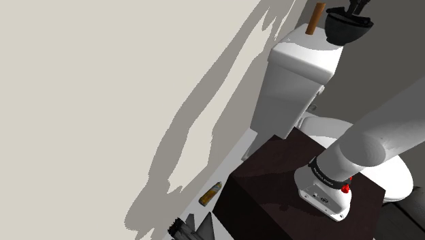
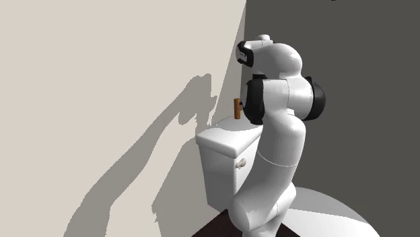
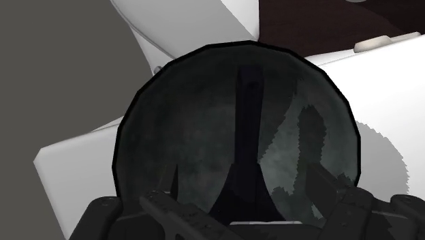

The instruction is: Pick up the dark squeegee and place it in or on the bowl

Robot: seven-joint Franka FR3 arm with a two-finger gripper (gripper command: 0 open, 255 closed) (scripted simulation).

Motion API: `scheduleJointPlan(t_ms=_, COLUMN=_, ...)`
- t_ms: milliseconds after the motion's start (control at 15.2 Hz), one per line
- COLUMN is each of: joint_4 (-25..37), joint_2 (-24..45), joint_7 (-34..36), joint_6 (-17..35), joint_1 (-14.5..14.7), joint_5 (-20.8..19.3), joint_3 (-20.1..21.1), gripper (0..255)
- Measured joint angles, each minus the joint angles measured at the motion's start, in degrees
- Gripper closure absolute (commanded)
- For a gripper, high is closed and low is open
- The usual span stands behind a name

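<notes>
A dark round bowl sits on the white toilet tank. In the shoulder view the bowl is at the tank's far end. The dark squeegee rests inside the bowl, its wide blade near my hand and its thin handle pointing away. My black gripper hangs right above the bowl, open. Its fingers stand apart on either side of the blade and do not touch it. In the shoulder view the gripper dips toward the bowl's rim.
A brown stick stands upright on the tank beside the bowl. The toilet seat lies below the tank, next to my dark stand. A yellowish bottle lies on the floor by the pale wall.
</notes>
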Motion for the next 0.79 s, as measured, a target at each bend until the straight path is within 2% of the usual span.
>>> scheduleJointPlan(t_ms=132, joint_4=1.3, joint_2=0.6, joint_7=-0.4, joint_6=-0.8, joint_1=-0.1, joint_5=0.3, joint_3=-0.2, gripper=0)
scheduleJointPlan(t_ms=396, joint_4=11.9, joint_2=5.5, joint_7=-2.8, joint_6=-7.4, joint_1=-0.9, joint_5=3.1, joint_3=-1.7, gripper=0)
scheduleJointPlan(t_ms=792, joint_4=13.9, joint_2=6.5, joint_7=-3.3, joint_6=-8.6, joint_1=-1.1, joint_5=3.8, joint_3=-2.0, gripper=0)
